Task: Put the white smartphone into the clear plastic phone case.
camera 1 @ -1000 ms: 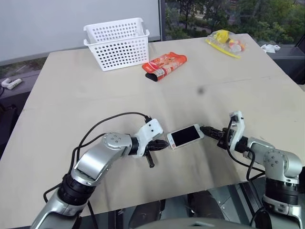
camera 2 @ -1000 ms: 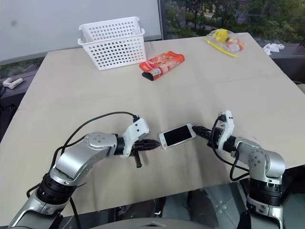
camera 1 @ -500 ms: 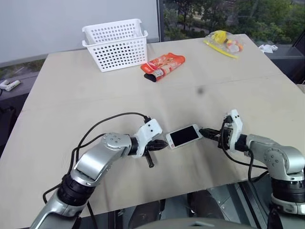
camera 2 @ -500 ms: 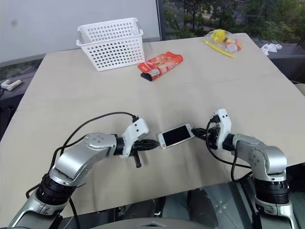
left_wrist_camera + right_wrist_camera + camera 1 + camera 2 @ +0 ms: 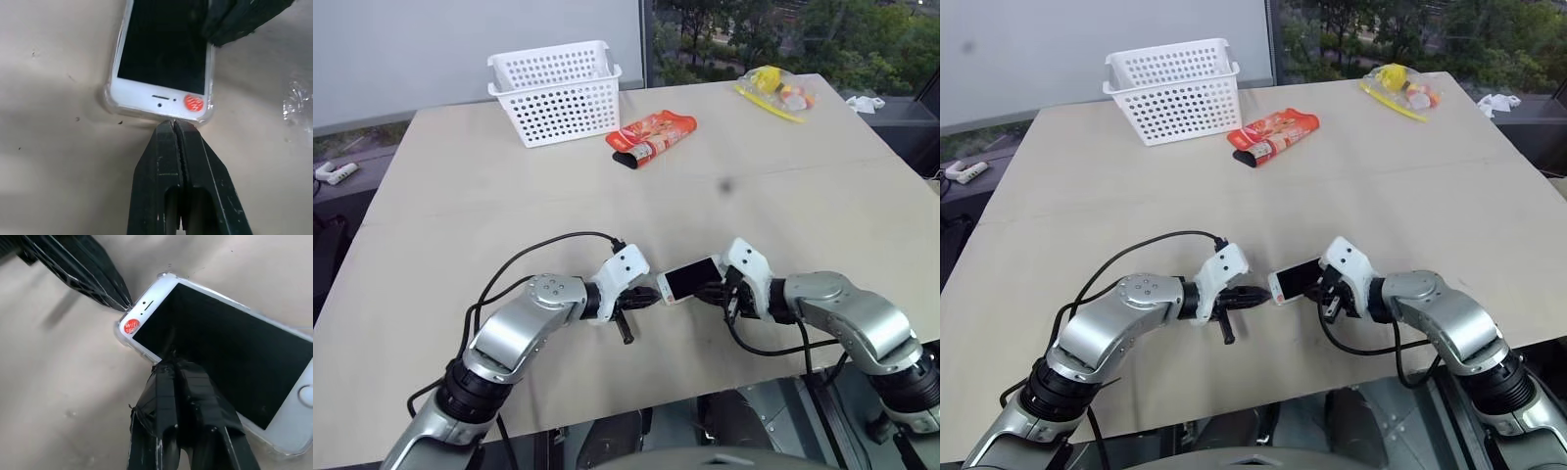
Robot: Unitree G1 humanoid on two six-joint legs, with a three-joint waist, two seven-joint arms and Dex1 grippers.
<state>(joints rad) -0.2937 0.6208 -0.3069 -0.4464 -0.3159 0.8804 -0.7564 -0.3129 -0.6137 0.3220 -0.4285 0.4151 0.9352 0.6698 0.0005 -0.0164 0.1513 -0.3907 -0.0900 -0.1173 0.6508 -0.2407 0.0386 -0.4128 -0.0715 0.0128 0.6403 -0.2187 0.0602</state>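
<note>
The white smartphone [image 5: 689, 279] lies screen-up on the table, between my two grippers. A clear plastic phone case [image 5: 109, 96] rims its sticker end and corners; the rim shows again in the right wrist view [image 5: 275, 446]. My left gripper [image 5: 174, 124] is shut, its tips touching the case at the end with the red sticker. Coming from the right, my right gripper [image 5: 171, 363] is shut too, with its tips resting on the screen by the phone's near long edge. Neither gripper holds anything.
A white perforated basket [image 5: 559, 93] stands at the back left. A red snack packet [image 5: 651, 136] lies near it, and a yellow bag [image 5: 772, 87] sits at the back right. The table's front edge [image 5: 636, 406] runs under my arms.
My right gripper has swung left from the phone's far end and rolled, and its tips now rest on the phone's near long edge. The left gripper and the phone have stayed put.
</note>
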